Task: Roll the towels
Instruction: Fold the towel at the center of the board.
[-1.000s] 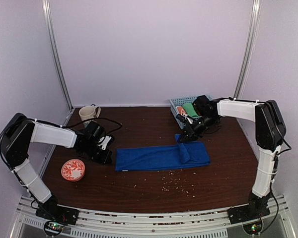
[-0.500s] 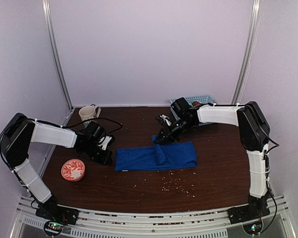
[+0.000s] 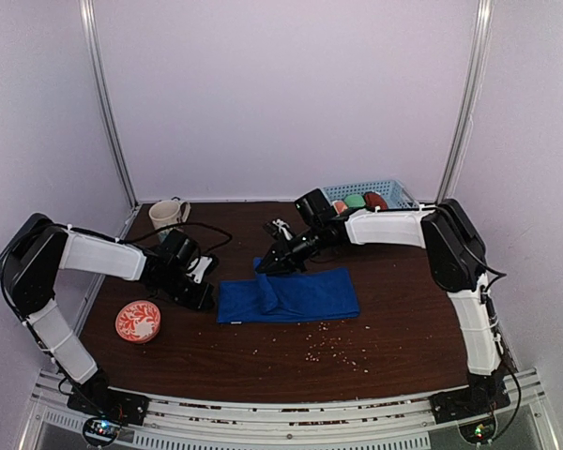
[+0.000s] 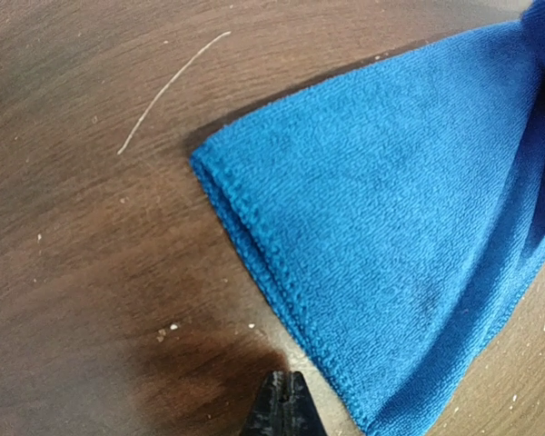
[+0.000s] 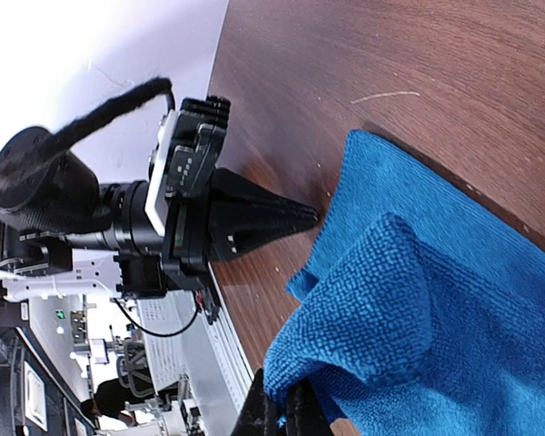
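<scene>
- Gripping a raised fold of the blue towel point(image 3: 310, 295), right hand point(image 3: 265, 269) clenched on cloth.
- Towel lies flat, long axis running from that hand toward left hand point(image 3: 203, 300), clenched empty beside its corner.

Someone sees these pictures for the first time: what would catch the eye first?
The blue towel lies bright on the dark table, at its middle, and the right gripper, shut on it, holds one fold lifted. The left gripper, shut, points at the towel's left end; a red patterned dish lies near it.
</scene>
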